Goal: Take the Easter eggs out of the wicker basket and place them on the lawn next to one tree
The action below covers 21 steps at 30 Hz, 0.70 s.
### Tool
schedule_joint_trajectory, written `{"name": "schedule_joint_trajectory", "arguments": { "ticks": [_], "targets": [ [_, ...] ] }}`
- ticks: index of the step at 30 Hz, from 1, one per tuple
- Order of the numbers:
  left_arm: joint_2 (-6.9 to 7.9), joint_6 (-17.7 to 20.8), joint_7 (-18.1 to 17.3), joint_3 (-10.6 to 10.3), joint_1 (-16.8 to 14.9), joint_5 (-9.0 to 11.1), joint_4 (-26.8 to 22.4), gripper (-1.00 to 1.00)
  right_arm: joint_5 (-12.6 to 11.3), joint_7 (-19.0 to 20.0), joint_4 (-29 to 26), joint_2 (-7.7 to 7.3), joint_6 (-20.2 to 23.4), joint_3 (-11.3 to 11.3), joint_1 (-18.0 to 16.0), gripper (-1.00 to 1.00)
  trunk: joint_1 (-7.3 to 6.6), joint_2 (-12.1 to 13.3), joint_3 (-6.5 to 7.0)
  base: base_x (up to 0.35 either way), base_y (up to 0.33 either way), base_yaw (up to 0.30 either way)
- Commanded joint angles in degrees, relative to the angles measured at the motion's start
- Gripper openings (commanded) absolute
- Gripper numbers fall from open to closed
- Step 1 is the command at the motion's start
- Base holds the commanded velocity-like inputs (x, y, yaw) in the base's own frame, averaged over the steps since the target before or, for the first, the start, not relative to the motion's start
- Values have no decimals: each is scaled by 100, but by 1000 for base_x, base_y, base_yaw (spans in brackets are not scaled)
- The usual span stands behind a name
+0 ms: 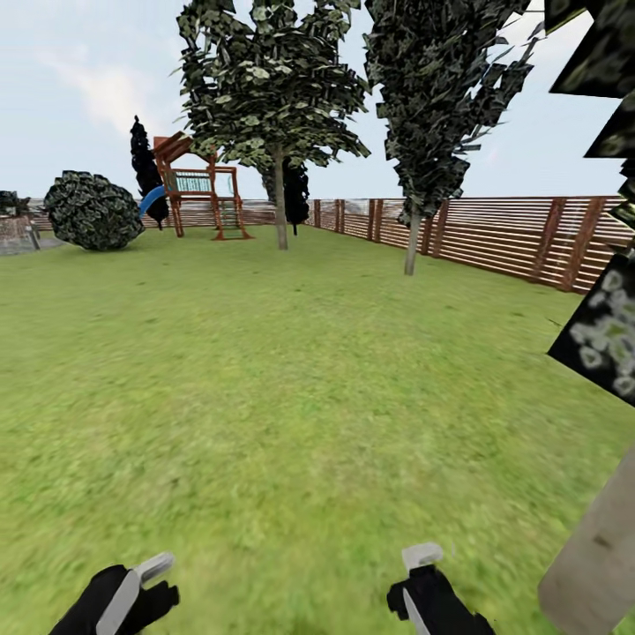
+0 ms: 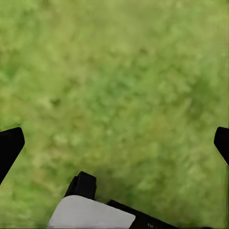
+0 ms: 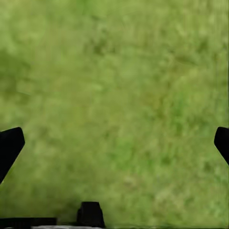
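**Still searching: arms tucked low, nothing in hand**

Plainly a travelling posture: the left gripper (image 1: 132, 593) and right gripper (image 1: 422, 582) hang low over the lawn (image 1: 291, 414), jaws spread wide with nothing between them but grass. The nearest tree (image 1: 275, 115) stands just beside the right gripper; the whereabouts of the eggs and basket cannot be told.

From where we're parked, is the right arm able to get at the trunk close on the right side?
Probably yes. That trunk rises just beside the right gripper, with bare lawn between them. The fingers sit wide apart over grass, holding nothing.
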Motion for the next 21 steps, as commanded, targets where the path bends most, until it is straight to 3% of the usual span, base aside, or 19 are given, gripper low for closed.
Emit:
{"name": "schedule_joint_trajectory", "arguments": {
  "ticks": [1, 4, 7, 11, 12, 14, 17, 21],
  "targets": [
    [-2, -49, 59, 20, -207, 50, 310, 100, 71, 4, 644, 86, -307, 117, -202, 100, 0, -4, -7, 0, 0, 294],
    [-1, -359, 74, 34, -492, 47, 772, 100, 70, 2, 1437, 183, -1029, 260, -453, 100, 0, -4, -7, 0, 0, 294],
    [-8, -491, 74, 24, -571, 33, 979, 100, 63, 24, 1502, 140, -1036, 284, -519, 100, 0, -4, -7, 0, 0, 295],
    [-11, -551, 53, 22, -591, 28, 1143, 100, 55, 76, 1224, 36, -349, 283, -539, 100, 0, -4, -7, 0, 0, 221],
    [-4, -555, 47, 24, -592, 37, 1160, 100, 45, 90, 987, 17, 34, 272, -541, 100, 0, -4, -7, 0, 0, 63],
    [1, -558, 44, 35, -593, 47, 1168, 100, -22, 165, 648, -51, 348, 227, -542, 100, 0, -4, -7, 0, 0, 37],
    [4, -559, 42, 39, -593, 48, 1172, 100, -167, 276, 410, -146, 509, 171, -542, 100, 0, -4, -7, 0, 0, 154],
    [-8, -560, 38, 27, -594, 44, 1170, 100, -175, 292, 345, -173, 550, 169, -542, 100, 0, -4, -7, 0, 0, 267]
  ]
}}
